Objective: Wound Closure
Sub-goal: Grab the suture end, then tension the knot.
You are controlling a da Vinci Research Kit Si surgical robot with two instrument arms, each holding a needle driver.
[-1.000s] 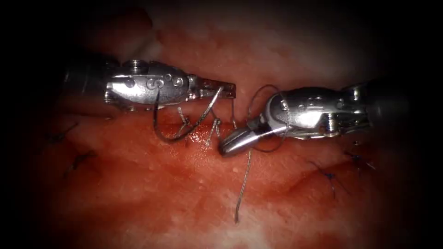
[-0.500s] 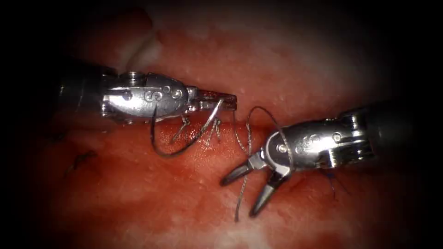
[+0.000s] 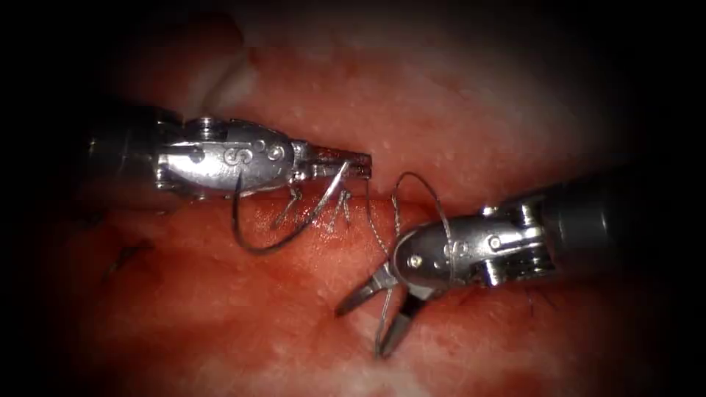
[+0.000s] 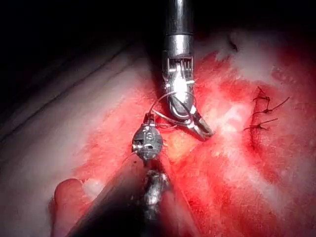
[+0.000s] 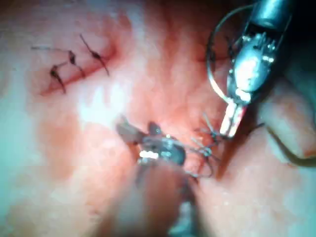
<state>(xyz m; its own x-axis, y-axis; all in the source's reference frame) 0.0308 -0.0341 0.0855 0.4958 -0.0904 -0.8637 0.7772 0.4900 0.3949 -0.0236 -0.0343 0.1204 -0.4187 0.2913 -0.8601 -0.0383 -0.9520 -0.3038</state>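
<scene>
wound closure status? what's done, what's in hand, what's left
Done: knotted stitches sit on the cut beside the left tool. In hand: that tool's shut jaws hold the needle near one end, clear of the tissue. The right tool is open around the loose thread, gripping nothing. Left: that thread tail remains free.

Left tool (image 3: 359, 160) lies level, jaws closed on the needle (image 3: 294, 220) near its end. Right tool (image 3: 371, 320) angles downward, jaws spread, gripping nothing.
</scene>
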